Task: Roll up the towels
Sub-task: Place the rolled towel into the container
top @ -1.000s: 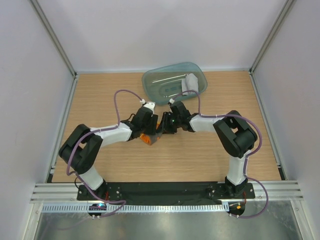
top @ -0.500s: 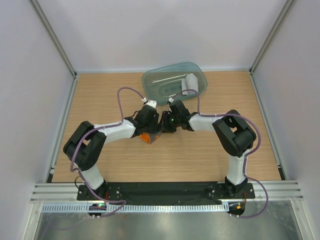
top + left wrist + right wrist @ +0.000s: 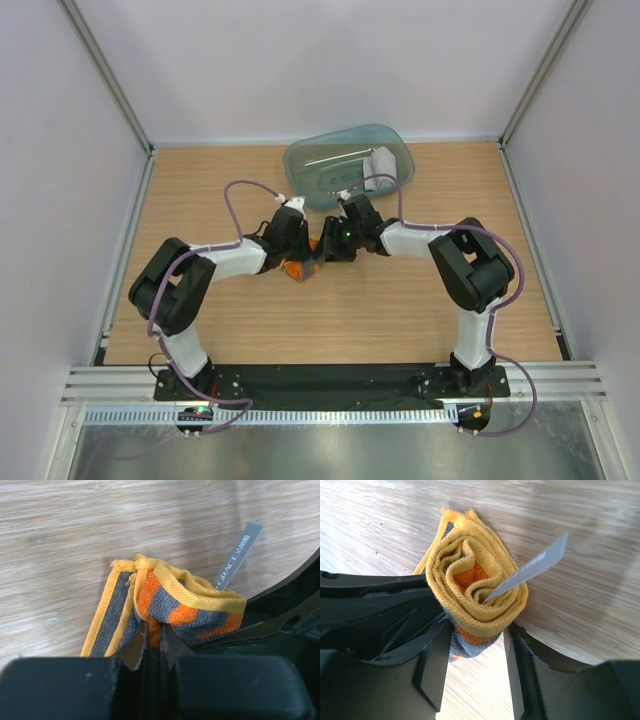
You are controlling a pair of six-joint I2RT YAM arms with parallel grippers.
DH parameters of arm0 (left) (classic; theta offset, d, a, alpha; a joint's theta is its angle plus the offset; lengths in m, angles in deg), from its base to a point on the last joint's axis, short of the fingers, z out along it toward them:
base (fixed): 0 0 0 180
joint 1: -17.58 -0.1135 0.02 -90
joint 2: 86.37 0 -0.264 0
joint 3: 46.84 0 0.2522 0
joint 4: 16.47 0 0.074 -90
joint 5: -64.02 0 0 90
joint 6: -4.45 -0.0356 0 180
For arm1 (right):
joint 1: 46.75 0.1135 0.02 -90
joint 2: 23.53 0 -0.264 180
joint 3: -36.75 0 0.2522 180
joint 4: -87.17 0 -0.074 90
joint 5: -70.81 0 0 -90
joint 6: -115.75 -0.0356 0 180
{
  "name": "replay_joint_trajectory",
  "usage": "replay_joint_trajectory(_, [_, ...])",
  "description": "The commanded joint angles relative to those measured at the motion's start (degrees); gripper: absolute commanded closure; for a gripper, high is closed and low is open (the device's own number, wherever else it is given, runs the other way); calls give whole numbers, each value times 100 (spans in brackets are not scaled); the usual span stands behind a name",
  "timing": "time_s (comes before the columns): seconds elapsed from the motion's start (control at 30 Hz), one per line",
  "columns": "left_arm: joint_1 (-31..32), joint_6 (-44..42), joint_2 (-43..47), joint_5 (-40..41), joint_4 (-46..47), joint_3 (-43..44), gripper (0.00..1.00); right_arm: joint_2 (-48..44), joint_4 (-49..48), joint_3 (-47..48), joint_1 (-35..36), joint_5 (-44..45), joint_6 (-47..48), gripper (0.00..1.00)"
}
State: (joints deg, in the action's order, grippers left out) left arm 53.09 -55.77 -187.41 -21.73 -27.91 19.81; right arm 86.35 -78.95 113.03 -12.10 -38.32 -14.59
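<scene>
Left claw pressed together on a fold of the yellow-orange towel, middle of desk. Right claw spread, fingers either side of that same roll's end. Grey towel in the teal tray, far side, right of centre.

Worktop: pale wood-grain surface, matt with a faint sheen.
Yellow-orange towel: terry cloth, short looped pile, rough. The hem is a ribbed woven yellow band.
Its label: smooth grey ribbon, slight gloss, white print.
Left pincer and right pincer: black plastic, matt, smooth.
Tray, far side: translucent teal plastic, glossy.
Grey towel in it: soft matt cloth.
Near rail: bare ribbed metal.
Sheet, nearer still: brushed metal.
</scene>
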Motion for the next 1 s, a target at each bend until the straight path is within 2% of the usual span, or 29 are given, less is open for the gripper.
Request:
replay_joint_trajectory(0.0, [-35, 124, -584, -355, -637, -603, 100, -46, 444, 260, -107, -38, 237, 46])
replay_joint_trajectory(0.17, [-61, 493, -330, -381, -689, -665, 100, -396, 910, 261, -415, 277, 517, 32])
replay_joint_trajectory(0.3, [-123, 573, -14, -258, -1058, -490, 98, -889, 1534, 120, -661, 674, 755, 28])
replay_joint_trajectory(0.33, [-123, 521, 13, -145, -1216, -359, 88, -977, 1596, 42, -723, 718, 773, 27])
replay_joint_trajectory(0.43, [-123, 389, 93, 84, -1428, -174, 68, -1364, 1754, -143, -750, 780, 817, 26])
replay_joint_trajectory(0.57, [-123, 116, 93, 506, -1691, 11, 63, -1768, 1807, -398, -758, 727, 782, 26])
replay_joint_trajectory(0.83, [-123, -271, 154, 1376, -2122, 196, 56, -1989, 1816, -671, -750, 604, 808, 25])
replay_joint_trajectory(0.97, [-123, -315, 242, 1464, -2184, 275, 53, -1954, 1834, -697, -758, 578, 843, 25])
